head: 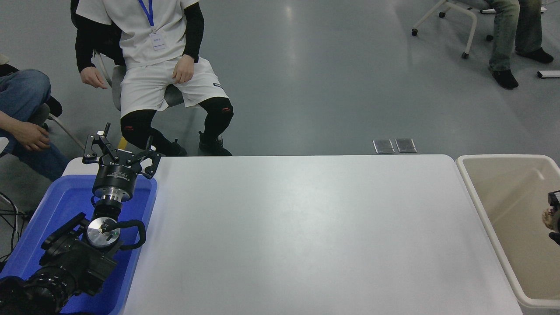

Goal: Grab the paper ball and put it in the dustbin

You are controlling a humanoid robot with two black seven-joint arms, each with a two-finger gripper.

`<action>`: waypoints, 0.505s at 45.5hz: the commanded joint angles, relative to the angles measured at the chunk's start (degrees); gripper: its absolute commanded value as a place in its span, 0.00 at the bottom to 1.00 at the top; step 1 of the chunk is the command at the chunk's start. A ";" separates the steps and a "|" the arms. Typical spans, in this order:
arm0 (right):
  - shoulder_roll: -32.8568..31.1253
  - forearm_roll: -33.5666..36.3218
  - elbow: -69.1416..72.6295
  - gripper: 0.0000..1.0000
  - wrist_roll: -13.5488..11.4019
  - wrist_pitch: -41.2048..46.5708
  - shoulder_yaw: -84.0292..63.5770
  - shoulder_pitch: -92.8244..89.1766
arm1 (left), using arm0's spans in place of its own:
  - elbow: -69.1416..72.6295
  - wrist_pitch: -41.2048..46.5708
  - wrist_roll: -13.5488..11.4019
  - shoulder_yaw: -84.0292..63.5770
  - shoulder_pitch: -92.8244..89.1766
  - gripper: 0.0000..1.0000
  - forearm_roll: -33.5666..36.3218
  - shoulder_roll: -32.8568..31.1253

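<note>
**A:** Where is the working hand, and what is it doing?

**B:** Only the tip of the right gripper (pixel 554 218) shows, at the frame's 3 o'clock edge. Its black fingers close on the paper ball (pixel 551 218), a small tan wad pinched between them, mostly cut off by the frame. It hangs over the dustbin (pixel 469 183), the cream tub with a white rim standing against the table's right end.

**B:** Is the ball inside the bin yet?

**A:** Not released. It sits in the fingers above the tub's open interior, whose visible floor looks bare. By my reading the pick-up is done and the carry is nearly done; what remains is to open the fingers and let the ball fall.

**B:** And further out?

**A:** The white table (pixel 306 227) fills the middle. At 8 o'clock the left gripper (pixel 118 151) is parked over the blue tub (pixel 144 205), fingers spread, holding nothing. Beyond the table, at 11 o'clock, a person (pixel 153 65) sits in white shorts; another's arm (pixel 22 131) shows at 9 o'clock, and a third's legs (pixel 507 39) at 1 o'clock.
</note>
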 commanded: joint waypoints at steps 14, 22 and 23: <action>0.52 1.30 -0.35 0.00 0.11 -0.30 0.67 -0.44 | -0.01 -0.01 0.00 0.00 0.00 0.99 0.00 0.00; 0.43 0.95 -1.58 0.04 0.19 -0.39 0.32 -0.44 | -0.01 -0.01 0.00 0.00 0.00 0.99 0.00 0.00; 0.43 0.86 -1.66 0.11 0.19 -0.39 0.32 -0.44 | -0.01 -0.01 0.00 0.00 0.00 0.99 0.00 0.00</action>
